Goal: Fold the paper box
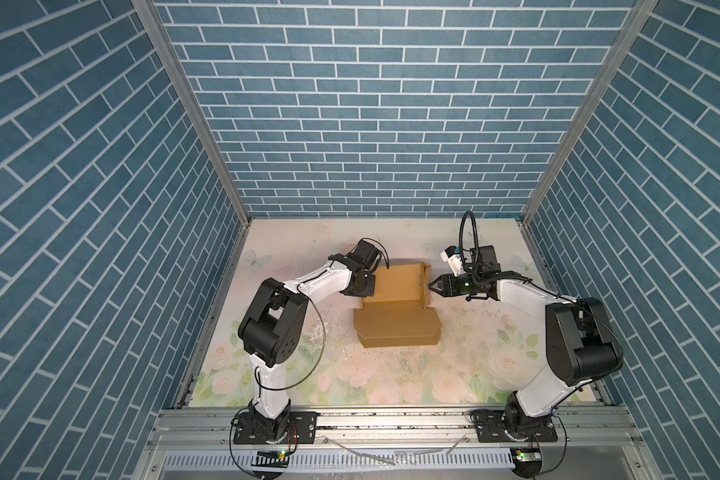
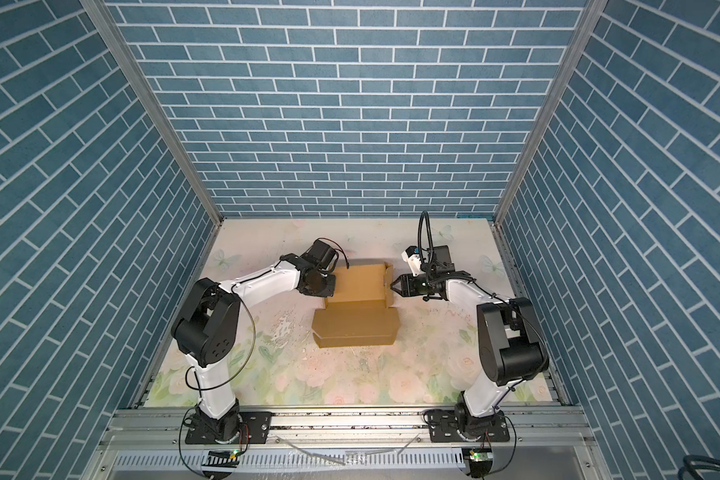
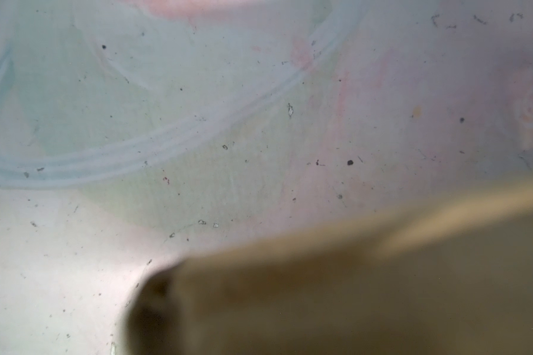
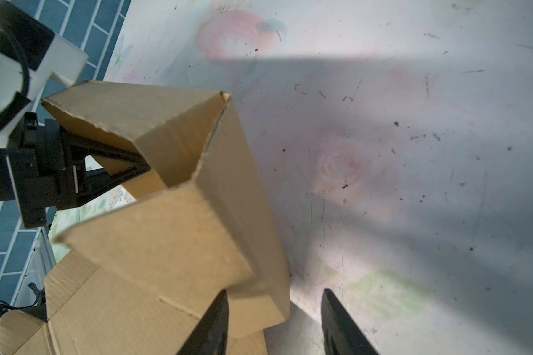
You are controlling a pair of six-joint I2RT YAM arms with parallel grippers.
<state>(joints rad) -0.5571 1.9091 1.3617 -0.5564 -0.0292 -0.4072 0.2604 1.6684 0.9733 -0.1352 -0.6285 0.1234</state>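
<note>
The right gripper (image 1: 430, 286) is spread. Its two black fingers (image 4: 213, 325) stand apart, with the near end of the paper box's (image 1: 398, 282) raised side wall between them. In the right wrist view that wall lies against one finger, and a strip of bare worktop (image 4: 413, 184) shows before the other finger, so the jaws are not closed on it.

Directly across the box, the left gripper (image 1: 362, 287) meets the opposite side wall with its jaws almost pressed together, pinching the cardboard. The left wrist view shows only a blurred brown edge of the box (image 3: 382, 292) close to the lens, with scuffed worktop beyond it.

Between the two grippers the box's base sits on the floral worktop. The far wall is raised and meets the side wall by the right gripper at a corner (image 4: 225, 95). On the arm-base side of both grippers, the wide lid panel (image 1: 395, 328) lies open on the worktop, joined to the base along a crease.
</note>
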